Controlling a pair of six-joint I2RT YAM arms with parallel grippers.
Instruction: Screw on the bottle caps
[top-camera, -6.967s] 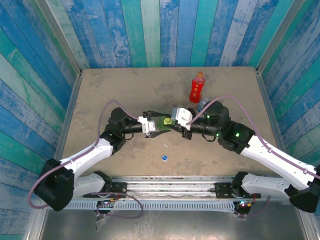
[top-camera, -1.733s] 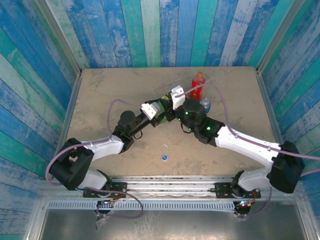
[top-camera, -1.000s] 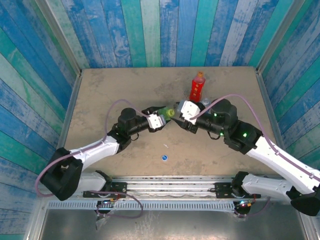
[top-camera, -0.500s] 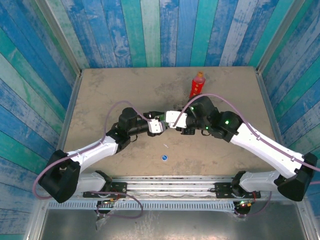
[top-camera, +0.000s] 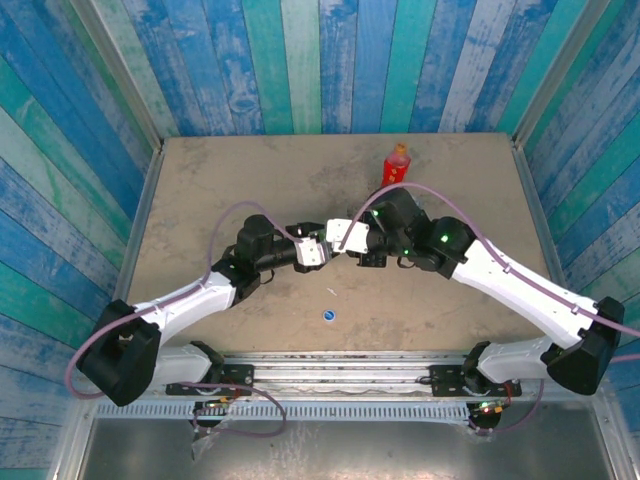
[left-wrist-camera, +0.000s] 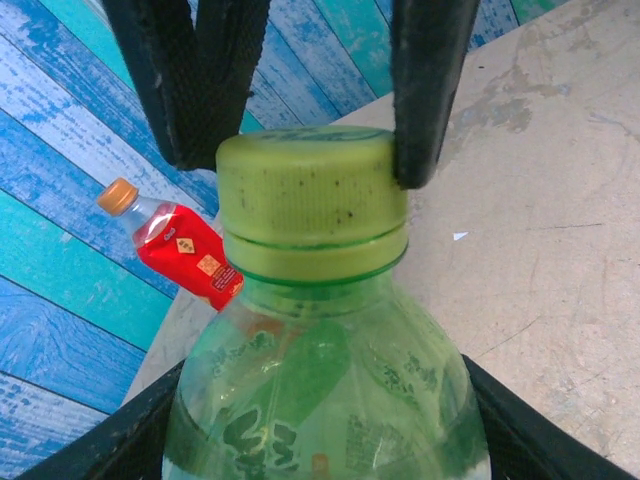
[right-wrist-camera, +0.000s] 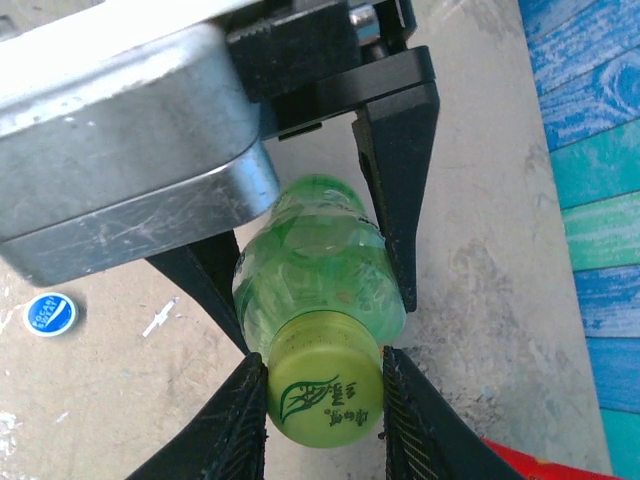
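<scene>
Table (top-camera: 220, 180) of worn tan board carries both arms, which reach in from the near edge and meet at its centre. The left gripper (right-wrist-camera: 318, 280) is clamped on the body of the green bottle (left-wrist-camera: 330, 400), one black finger against each side of the clear green plastic. The right gripper (right-wrist-camera: 323, 380) faces it from the right and is closed on the yellow-green cap (left-wrist-camera: 312, 190), a finger pressed to each side of the ribbed rim; the cap is seated on the neck of the green bottle. The red bottle (top-camera: 396, 168) stands near the far edge, right of centre, well apart from both grippers, with the orange cap (left-wrist-camera: 117, 195) fitted on top. The blue cap (top-camera: 328, 316) lies loose on the table, near of the grippers.
</scene>
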